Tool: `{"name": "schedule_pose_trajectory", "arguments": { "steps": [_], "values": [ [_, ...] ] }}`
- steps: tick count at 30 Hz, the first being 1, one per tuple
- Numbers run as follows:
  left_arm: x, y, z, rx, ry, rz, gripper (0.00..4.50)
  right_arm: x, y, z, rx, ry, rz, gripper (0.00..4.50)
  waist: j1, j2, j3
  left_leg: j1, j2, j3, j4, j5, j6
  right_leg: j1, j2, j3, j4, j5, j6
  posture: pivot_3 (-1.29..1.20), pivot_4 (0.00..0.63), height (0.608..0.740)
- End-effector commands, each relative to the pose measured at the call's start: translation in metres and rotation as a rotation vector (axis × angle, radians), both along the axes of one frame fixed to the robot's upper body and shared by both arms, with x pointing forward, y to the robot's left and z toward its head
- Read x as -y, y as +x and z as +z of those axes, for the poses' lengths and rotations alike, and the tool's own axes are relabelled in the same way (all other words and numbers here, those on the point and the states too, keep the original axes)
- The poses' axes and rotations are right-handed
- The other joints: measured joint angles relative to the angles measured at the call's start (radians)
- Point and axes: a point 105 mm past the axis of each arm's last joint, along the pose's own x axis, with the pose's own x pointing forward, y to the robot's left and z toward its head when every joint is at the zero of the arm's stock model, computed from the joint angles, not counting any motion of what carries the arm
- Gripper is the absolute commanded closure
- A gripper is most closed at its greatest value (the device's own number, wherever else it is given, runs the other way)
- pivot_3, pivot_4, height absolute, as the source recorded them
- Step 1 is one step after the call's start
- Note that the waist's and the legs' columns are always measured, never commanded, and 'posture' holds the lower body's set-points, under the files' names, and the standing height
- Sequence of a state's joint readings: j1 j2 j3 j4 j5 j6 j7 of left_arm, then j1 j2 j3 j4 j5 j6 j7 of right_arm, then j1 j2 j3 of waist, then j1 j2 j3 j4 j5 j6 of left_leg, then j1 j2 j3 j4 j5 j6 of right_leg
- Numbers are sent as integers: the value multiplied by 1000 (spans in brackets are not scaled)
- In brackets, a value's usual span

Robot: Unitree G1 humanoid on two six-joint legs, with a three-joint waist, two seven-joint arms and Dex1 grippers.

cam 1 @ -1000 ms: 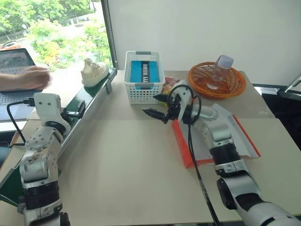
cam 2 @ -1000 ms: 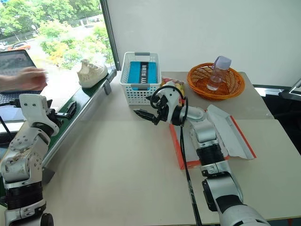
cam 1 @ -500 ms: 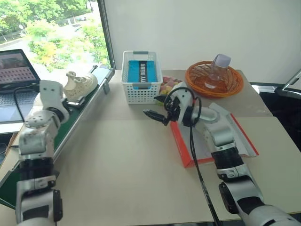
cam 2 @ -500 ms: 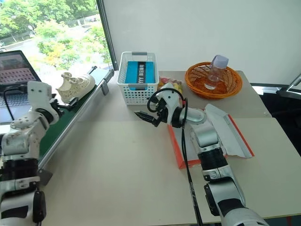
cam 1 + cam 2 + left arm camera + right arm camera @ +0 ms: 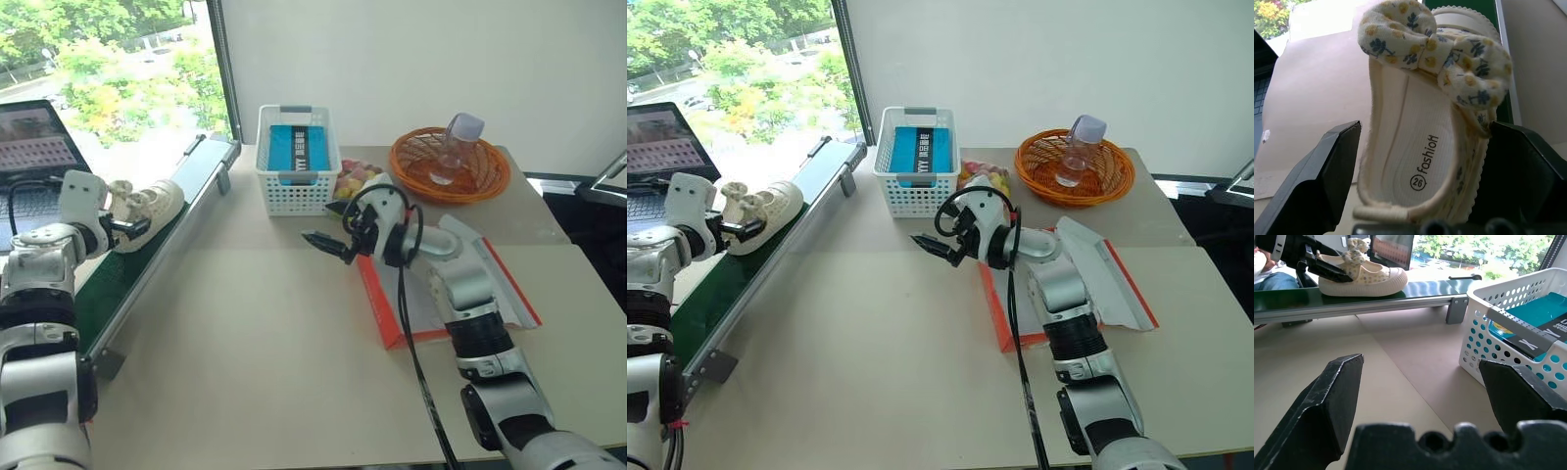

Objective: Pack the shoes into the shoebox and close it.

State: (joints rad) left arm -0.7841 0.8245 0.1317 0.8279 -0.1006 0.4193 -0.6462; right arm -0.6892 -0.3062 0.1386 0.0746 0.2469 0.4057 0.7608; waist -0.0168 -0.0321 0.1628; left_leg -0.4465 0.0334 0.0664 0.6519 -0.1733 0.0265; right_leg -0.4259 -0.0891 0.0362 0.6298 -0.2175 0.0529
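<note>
Plenty of bare bench [image 5: 245, 343] up front, shoebox [image 5: 392, 313] lying open and empty, both hands spread wide, left hand [image 5: 735, 231] straddling a shoe [image 5: 764, 208].

Shoe [image 5: 1420, 147] insole reads "fashion" and "26".

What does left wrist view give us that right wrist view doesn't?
Left wrist alone: the shoe's insole with its "fashion 26" print, and the open left gripper's fingers straddling the heel end, one on each side.

Right wrist alone: the white mesh basket with a teal packet inside, a laptop screen behind the belt, and the open right gripper with nothing between its fingers.

Both: the same cream shoe with a floral bow, sitting on the green conveyor belt.
</note>
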Motion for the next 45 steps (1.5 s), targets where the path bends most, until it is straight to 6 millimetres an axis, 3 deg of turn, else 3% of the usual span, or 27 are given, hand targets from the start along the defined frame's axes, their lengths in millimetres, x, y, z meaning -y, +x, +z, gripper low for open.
{"name": "schedule_pose_trajectory", "arguments": {
  "steps": [1, 3, 13, 16, 19, 22, 28, 32, 37, 45],
  "values": [
    [-4, -2, -3, -66, 23, -24, 535, 3, -4, 15, 60, 0, 1, 0, 1, 0, 0, 0, 0, 0, 0, 0, 0, 0, 0, 0, 0, 0, 0, 0, 150, 740],
    [-1, -1, -8, -89, 10, -45, 886, 4, -4, 16, 62, -5, -4, 0, 6, 0, 0, 1, 0, 0, 0, 0, -1, 1, 0, 0, 1, 0, 0, 0, 150, 740],
    [14, 6, -5, -68, -36, -92, 3833, 7, -5, 15, 64, -23, -13, 0, 6, 1, 0, 2, 1, 0, -1, 2, -3, 2, -1, -2, 2, -1, -1, 0, 150, 740],
    [16, 6, -3, -62, -41, -93, 4480, 5, -5, 15, 64, -26, -11, 0, 6, 1, 0, 2, 1, 0, -1, 3, -3, 2, 0, -2, 3, -1, -1, 0, 150, 740],
    [19, 7, 1, -45, -43, -99, 4480, 4, -6, 14, 64, -30, -7, 0, 6, 1, 0, 2, 1, -1, -1, 3, -4, 2, 0, -2, 3, -1, -1, 0, 150, 740],
    [25, 15, 21, 49, -51, -92, 4480, 4, -6, 15, 64, -32, -7, 0, 11, 1, 0, 2, 1, -1, -1, 3, -4, 2, -1, -3, 3, -1, -1, 0, 150, 740],
    [72, 20, 66, 240, -203, -230, 4480, 6, -4, 30, 32, 79, -17, 0, 12, -7, 4, -2, 1, -3, -1, 3, -4, 1, -1, -3, 1, 0, -1, 0, 150, 740],
    [120, 12, 91, 347, -280, -372, 4480, 15, 0, 54, -81, 303, -50, 0, 6, -7, 4, -10, 0, -4, -1, 3, -3, -6, -1, -4, 2, 0, 0, 0, 150, 740],
    [169, 2, 95, 376, -349, -481, 4480, 31, 7, 75, -209, 519, -102, 0, 3, -7, 4, -12, 0, -5, 0, 3, -3, -8, -1, -3, 2, 1, 0, 0, 150, 740],
    [260, -27, 105, 370, -478, -729, 4480, 59, 12, 73, -409, 692, -237, 0, 3, -7, 4, -12, 0, -5, 0, 4, -3, -8, 0, -3, 2, 1, 0, 0, 150, 740]
  ]
}}
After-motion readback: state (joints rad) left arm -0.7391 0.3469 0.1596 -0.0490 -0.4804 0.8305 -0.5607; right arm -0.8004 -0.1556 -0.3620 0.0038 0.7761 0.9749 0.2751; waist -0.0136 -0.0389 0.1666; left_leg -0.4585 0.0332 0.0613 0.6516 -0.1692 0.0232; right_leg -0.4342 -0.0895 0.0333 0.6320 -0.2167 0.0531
